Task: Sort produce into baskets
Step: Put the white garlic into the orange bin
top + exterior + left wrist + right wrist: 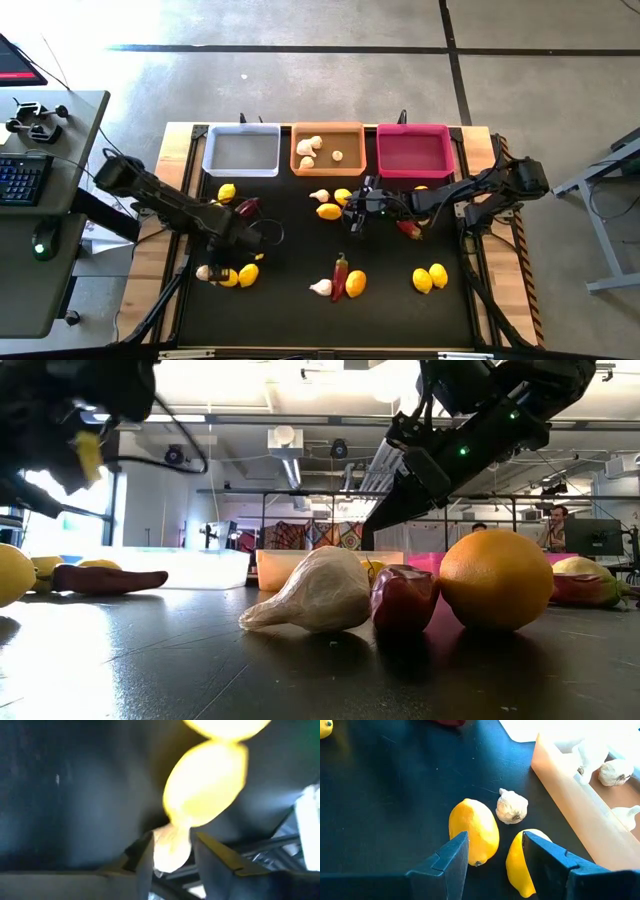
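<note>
Jaws of the left gripper (pixel 172 865) straddle a garlic bulb (pixel 170 850) beside a lemon (pixel 206 782) at the desk's (pixel 300 320) near left; whether they clamp it is unclear. The right gripper (pixel 495 865) hangs parted above two lemons (pixel 474 834) before the orange basket (pixel 328 165).

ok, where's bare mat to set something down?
Free: the front strip of the mat, and the gap between the chili-lemon cluster and the right lemon pair. Crowded: below the orange basket, and front-left around the left end effector.
</note>
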